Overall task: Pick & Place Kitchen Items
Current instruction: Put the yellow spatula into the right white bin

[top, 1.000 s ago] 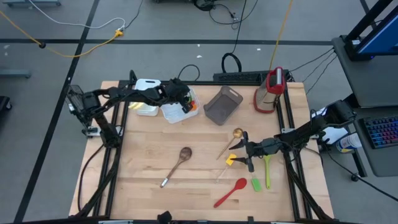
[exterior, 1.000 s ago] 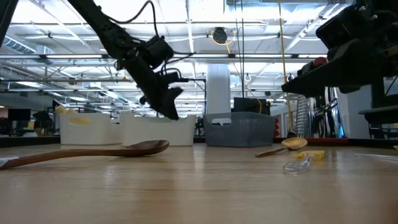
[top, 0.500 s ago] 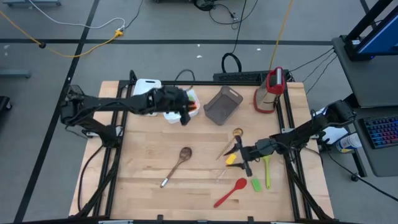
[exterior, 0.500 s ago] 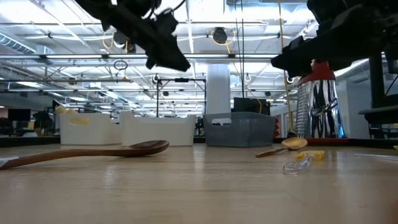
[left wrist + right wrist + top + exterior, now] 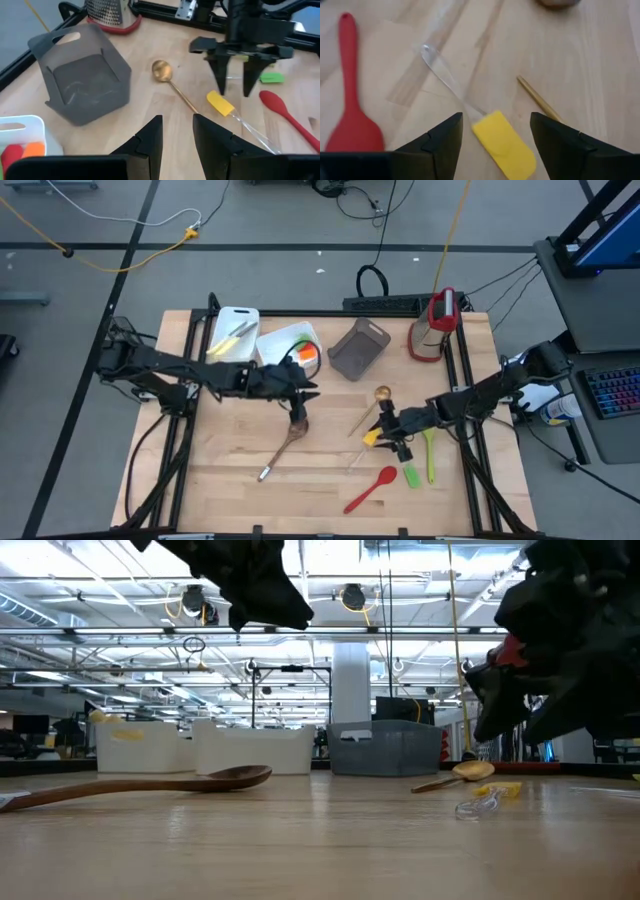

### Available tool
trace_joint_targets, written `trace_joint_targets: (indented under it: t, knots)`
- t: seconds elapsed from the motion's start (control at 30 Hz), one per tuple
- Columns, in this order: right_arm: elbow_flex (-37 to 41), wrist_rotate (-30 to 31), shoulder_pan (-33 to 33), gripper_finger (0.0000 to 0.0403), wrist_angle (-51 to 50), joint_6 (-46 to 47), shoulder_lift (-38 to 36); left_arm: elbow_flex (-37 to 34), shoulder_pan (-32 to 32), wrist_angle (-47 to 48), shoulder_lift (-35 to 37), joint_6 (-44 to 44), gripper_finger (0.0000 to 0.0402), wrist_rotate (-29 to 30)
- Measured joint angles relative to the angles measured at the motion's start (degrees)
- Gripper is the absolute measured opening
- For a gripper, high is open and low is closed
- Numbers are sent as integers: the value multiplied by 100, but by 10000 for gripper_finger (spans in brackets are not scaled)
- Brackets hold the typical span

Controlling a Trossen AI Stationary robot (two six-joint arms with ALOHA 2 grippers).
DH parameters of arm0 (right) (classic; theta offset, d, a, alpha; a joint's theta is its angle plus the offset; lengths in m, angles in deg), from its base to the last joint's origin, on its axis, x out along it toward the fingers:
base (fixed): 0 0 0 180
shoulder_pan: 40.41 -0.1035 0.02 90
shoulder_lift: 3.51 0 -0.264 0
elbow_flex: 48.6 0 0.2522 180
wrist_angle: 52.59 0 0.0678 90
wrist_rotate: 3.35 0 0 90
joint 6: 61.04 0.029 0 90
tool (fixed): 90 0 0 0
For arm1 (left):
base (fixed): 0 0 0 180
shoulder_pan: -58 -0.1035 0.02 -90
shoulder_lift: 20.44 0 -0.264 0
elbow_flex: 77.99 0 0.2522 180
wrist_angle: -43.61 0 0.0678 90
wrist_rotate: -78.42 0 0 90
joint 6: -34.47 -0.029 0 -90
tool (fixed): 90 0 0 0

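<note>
My left gripper (image 5: 301, 402) is open and empty, above the bowl end of the brown wooden spoon (image 5: 280, 450), which lies flat on the table; its fingers show in the left wrist view (image 5: 177, 135). My right gripper (image 5: 392, 434) is open, pointing down over the yellow spatula (image 5: 504, 145), one finger on either side of its head and clear of it. The spatula has a clear handle (image 5: 442, 67). A gold spoon (image 5: 381, 394), a red spoon (image 5: 372, 488), a green spatula (image 5: 411, 477) and a green spoon (image 5: 430, 452) lie flat nearby.
Two white bins (image 5: 235, 335) (image 5: 285, 352), one holding utensils and the other toy food, stand at the far left. A grey bin (image 5: 358, 348) and a red-and-silver appliance (image 5: 437, 325) stand at the far right. Black frame rails run along the table's edges.
My left gripper has swung from over the white bin toward the table's near edge and now hangs over the wooden spoon's bowl. My right gripper has tipped downward and lowered toward the yellow spatula. No utensil on the table has moved.
</note>
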Motion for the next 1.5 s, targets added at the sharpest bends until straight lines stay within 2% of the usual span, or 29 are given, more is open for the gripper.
trace_joint_targets:
  t: [0.33,0.67,1.1,1.27,1.5]
  knots:
    - [155,1,320,271,-198,172,1,0,470,11,-1,360,113,688]
    - [589,9,455,270,594,311,2,0,685,6,-1,439,113,877]
    - [812,4,455,270,876,559,2,0,1423,9,-1,230,113,1033]
    - [898,3,453,270,873,743,4,0,1575,15,-1,234,113,1419]
    - [909,2,453,270,976,746,4,0,1616,50,-1,254,113,1423]
